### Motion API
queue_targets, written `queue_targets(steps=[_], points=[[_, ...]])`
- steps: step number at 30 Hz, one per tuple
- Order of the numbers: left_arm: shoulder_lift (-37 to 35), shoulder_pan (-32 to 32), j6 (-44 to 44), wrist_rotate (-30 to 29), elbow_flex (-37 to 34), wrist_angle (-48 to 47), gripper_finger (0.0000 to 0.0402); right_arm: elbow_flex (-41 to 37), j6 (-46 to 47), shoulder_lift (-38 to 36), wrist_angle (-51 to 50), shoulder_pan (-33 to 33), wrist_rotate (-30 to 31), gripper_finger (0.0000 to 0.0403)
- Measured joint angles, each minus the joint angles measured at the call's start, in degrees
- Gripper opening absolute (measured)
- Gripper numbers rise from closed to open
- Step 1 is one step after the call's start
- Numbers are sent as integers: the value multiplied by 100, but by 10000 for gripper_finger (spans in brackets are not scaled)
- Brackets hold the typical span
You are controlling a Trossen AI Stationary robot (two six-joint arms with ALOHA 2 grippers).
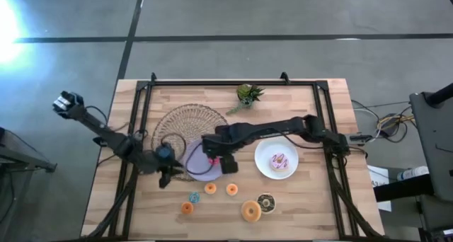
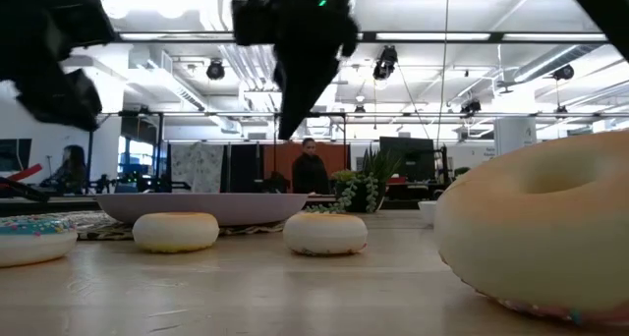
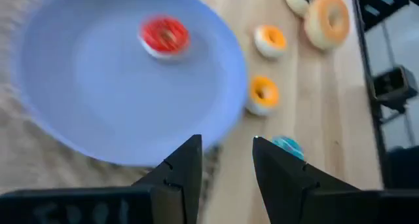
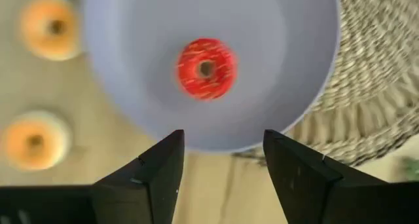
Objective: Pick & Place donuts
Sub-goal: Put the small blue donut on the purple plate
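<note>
The right claw (image 4: 222, 160) is hovering open above the lilac plate (image 4: 131, 67), the red donut (image 4: 206, 68) lying on the plate just beyond its fingertips. The left claw (image 3: 226, 160) is waiting open beside the plate's rim.

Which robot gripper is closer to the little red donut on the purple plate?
The right one. The right gripper hangs open right above the lilac plate beside the red donut. The left gripper, also open, sits off the plate's far rim.

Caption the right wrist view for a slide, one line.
Right gripper open above the lilac plate, a red donut lying on it.
</note>
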Motion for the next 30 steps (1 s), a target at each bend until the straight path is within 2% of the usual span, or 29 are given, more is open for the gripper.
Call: queue_targets(steps=[3, 6, 9, 13, 15, 21, 30], points=[[736, -321, -616, -40, 107, 339, 108, -782, 320, -449, 379, 148, 44, 203], [1550, -587, -872, -62, 598, 316, 102, -1607, 589, -955, 940, 376, 77, 203], [2351, -832, -632, -53, 1334, 13, 91, -2298, 1001, -1481, 1390, 671, 252, 203], [3294, -1022, -336, -47, 2279, -813, 77, -3077, 1498, -2030, 1759, 1002, 870, 203], [3655, -1052, -320, -51, 2609, -883, 75, -3374, 1721, -2284, 1895, 1121, 1055, 203], [4384, -1054, -455, -217, 3202, -1009, 83, -3972, 2322, -2602, 1947, 1388, 1137, 203], [4982, -1007, -988, -135, 3539, -1297, 122, -4233, 2454, -2617, 2143, 1838, 1384, 203]])
